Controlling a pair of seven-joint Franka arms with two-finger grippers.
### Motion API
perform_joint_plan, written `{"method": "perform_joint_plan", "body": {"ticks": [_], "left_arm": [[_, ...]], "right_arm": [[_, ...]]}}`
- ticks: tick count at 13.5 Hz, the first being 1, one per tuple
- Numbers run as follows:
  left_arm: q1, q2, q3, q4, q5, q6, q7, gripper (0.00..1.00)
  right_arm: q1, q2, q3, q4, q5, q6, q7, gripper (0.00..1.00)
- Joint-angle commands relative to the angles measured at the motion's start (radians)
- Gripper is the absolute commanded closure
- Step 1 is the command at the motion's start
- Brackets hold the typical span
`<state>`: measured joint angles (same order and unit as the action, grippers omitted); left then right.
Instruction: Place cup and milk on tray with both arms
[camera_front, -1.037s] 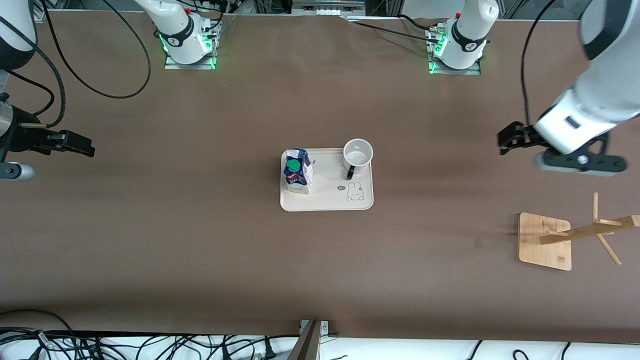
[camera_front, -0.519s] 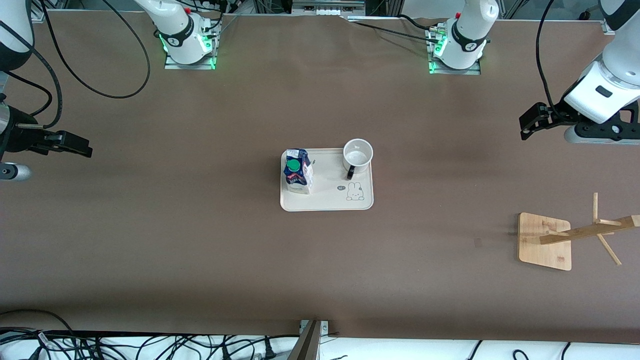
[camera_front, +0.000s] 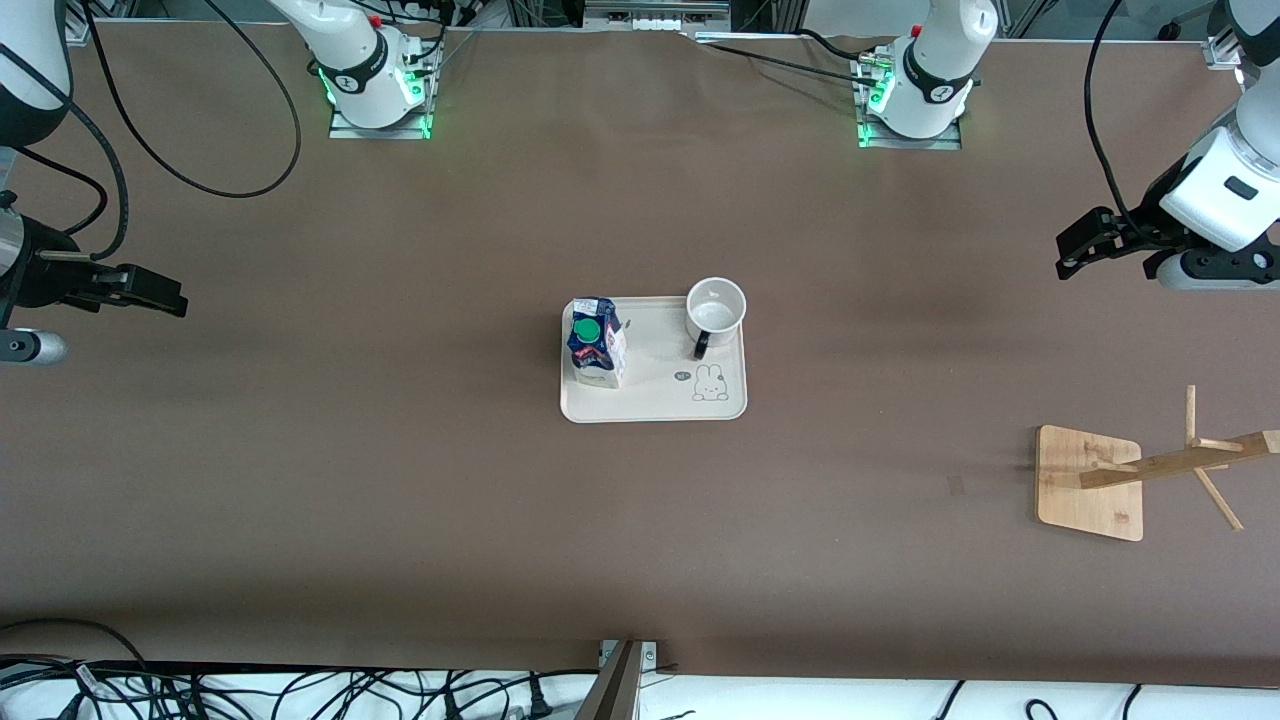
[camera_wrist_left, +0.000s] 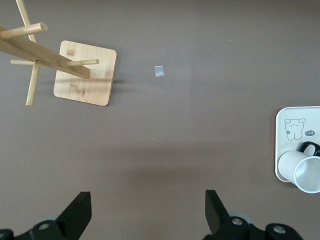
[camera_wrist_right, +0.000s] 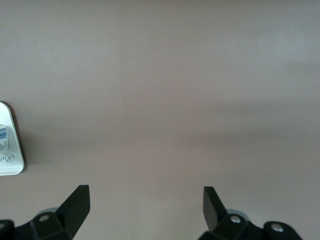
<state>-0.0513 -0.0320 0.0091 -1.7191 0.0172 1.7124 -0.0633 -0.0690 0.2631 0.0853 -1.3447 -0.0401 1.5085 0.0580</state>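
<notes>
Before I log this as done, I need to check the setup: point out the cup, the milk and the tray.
cup (camera_front: 716, 305): front view, on its white inside.
milk (camera_front: 588, 329): front view, on its green cap.
tray (camera_front: 650, 400): front view, on its bare cream surface.

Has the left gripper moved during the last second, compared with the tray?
Yes. The left gripper, fingers open, has drawn away from the tray toward the left arm's end of the table. The tray has not moved.
</notes>
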Motion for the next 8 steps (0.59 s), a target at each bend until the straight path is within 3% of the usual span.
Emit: {"method": "perform_joint_plan", "body": {"ticks": [1, 5, 8], "left_arm": [[-0.001, -0.008, -0.003, 0.007, -0.016, -0.028, 0.013, 0.0], [-0.001, -0.002, -0.006, 0.009, -0.006, -0.033, 0.013, 0.0], [-0.004, -0.002, -0.008, 0.01, -0.005, -0.04, 0.013, 0.0]], "right_arm": [[0.003, -0.001, 0.007, 0.006, 0.0, 0.003, -0.003, 0.0], [0.028, -0.027, -0.001, 0.006, -0.036, -0.002, 0.008, 0.0], [0.054, -0.042, -0.047, -0.007, -0.05, 0.001, 0.008, 0.0]]}}
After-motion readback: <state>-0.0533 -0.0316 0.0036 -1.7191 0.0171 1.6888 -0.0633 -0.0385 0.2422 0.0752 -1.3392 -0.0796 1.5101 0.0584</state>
